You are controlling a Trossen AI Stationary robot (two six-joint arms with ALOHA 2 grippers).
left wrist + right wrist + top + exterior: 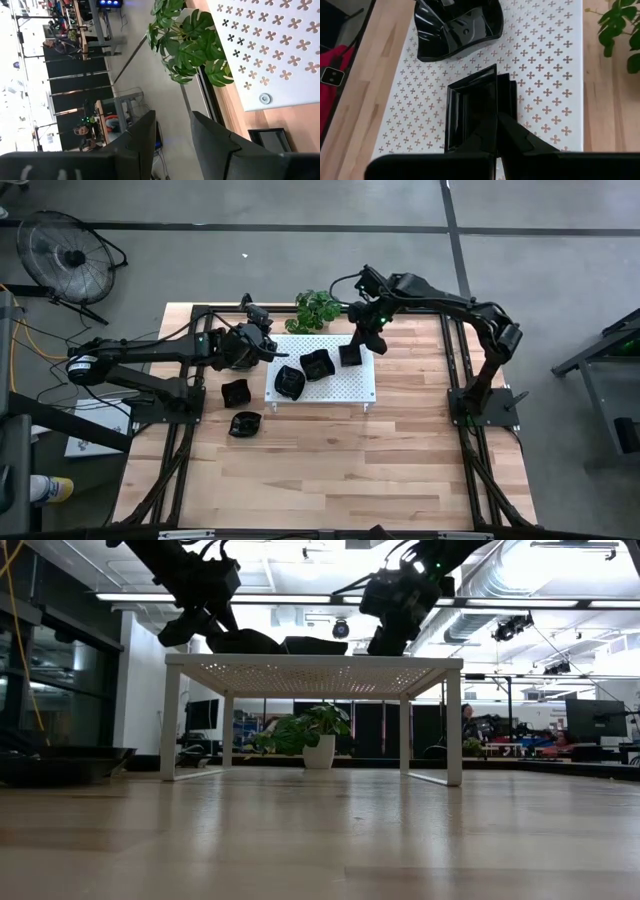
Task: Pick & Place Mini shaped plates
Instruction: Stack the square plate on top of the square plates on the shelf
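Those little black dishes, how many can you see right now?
5. Three sit on the white board: a square plate pinched by the right gripper, a wavy plate and another. Two lie on the wooden table: and. Arms may hide more.

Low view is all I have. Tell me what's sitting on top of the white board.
Observer: Three black dishes lie on the white board: a left plate, a wavy plate and a square plate.
Operator: Report the right gripper.
Observer: The right gripper is shut on the square plate's rim.
Operator: Now the left one.
Observer: The left gripper is open and empty, beside the board's rear left corner.
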